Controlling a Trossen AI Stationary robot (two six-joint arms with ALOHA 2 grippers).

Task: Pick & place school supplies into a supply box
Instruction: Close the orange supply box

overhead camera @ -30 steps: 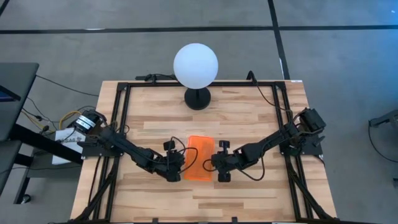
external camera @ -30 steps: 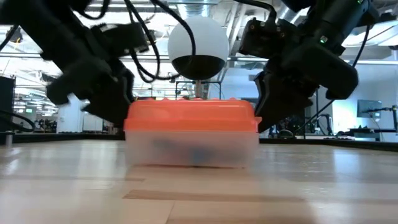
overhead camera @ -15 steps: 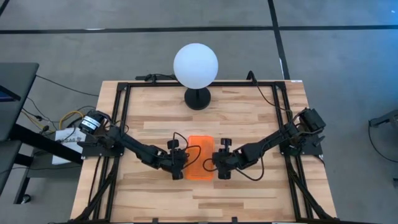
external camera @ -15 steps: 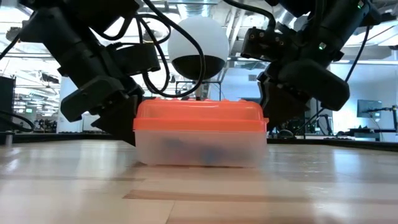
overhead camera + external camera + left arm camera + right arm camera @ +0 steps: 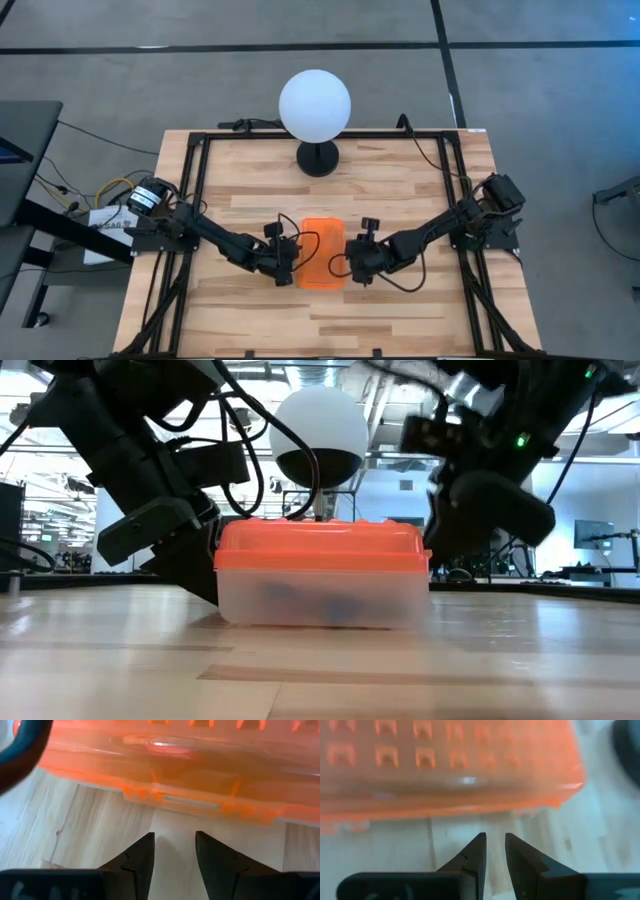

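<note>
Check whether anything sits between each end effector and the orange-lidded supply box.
Nothing visible does. The left end effector and the right end effector each face a long side of the supply box across bare table. The globe lamp stands farther back, out of the way.

Light wood bench [image 5: 400, 200] with black frame rails carried the supply box [image 5: 321, 254], orange lid on, mid-bench; white globe lamp [image 5: 315, 105] stood at the far edge.
</note>
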